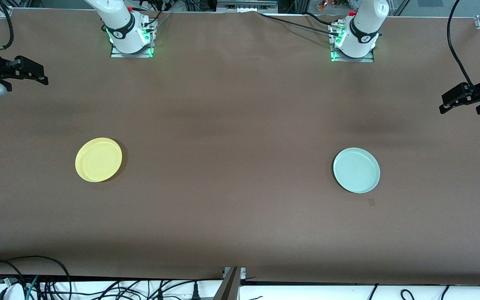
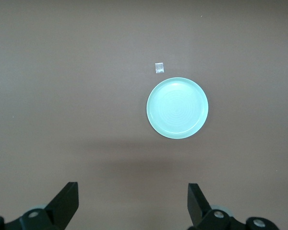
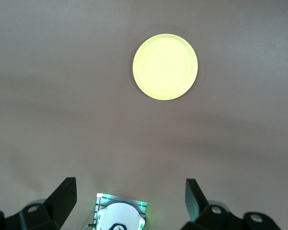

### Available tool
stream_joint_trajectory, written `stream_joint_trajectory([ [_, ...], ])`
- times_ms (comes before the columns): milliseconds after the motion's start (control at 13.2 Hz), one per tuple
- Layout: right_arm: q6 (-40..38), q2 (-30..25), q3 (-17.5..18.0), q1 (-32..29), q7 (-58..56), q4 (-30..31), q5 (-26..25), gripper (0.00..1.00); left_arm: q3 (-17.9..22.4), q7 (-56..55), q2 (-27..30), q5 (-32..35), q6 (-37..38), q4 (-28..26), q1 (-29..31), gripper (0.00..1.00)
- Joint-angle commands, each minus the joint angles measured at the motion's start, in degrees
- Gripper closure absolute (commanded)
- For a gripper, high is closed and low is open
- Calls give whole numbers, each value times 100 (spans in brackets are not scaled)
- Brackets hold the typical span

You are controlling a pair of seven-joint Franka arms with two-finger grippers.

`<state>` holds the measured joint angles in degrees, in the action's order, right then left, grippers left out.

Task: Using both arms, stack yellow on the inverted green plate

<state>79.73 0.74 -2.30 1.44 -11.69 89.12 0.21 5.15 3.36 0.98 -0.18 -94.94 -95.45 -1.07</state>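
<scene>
1. Nearest the front camera, past the edge with its tangle of cables [image 1: 48, 283], both plates lie flat on the brown table [image 1: 240, 125]. The yellow plate [image 1: 98, 159] sits toward the right arm's end, the green plate [image 1: 356, 170] toward the left arm's end, well apart. Both look rim-up, so I judge the green one is not yet inverted.
2. A small patch of tape [image 1: 371, 202] lies just beside the green plate, nearer the camera.
3. The risk, as I see it: these plates are shallow and low-rimmed, so fingers coming down flat may slide off or push a plate across the cloth instead of catching its edge. Flipping the green one could send it skidding.
4. Higher up, the left gripper [image 1: 467, 100] hangs over its end of the table, fingers spread apart, holding nothing. The right gripper [image 1: 25, 71] hangs over the other end, likewise spread and empty. Both arms wait.
5. Farthest off, the two bases [image 1: 131, 37] glow green along the table's edge.
</scene>
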Motion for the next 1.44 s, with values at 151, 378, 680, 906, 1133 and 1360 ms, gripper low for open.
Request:
stream_joint_trajectory([
  [151,-80,41,19,-56,35,-123,14,0,65,94,-116,-27,143,211,-78,0],
  [378,-80,41,19,-65,35,-123,14,0,65,86,-150,-9,151,447,-69,0],
  [680,-89,41,19,-82,35,-123,14,0,74,77,-186,-9,151,527,-51,0],
  [906,-89,50,19,-152,35,-123,14,0,74,77,-177,-9,151,536,-43,0],
  [1133,-89,102,19,-170,35,-123,14,0,74,77,-177,-9,151,527,-34,0],
  [1360,-80,102,19,-196,35,-123,23,0,74,77,-177,-18,151,528,-34,0],
])
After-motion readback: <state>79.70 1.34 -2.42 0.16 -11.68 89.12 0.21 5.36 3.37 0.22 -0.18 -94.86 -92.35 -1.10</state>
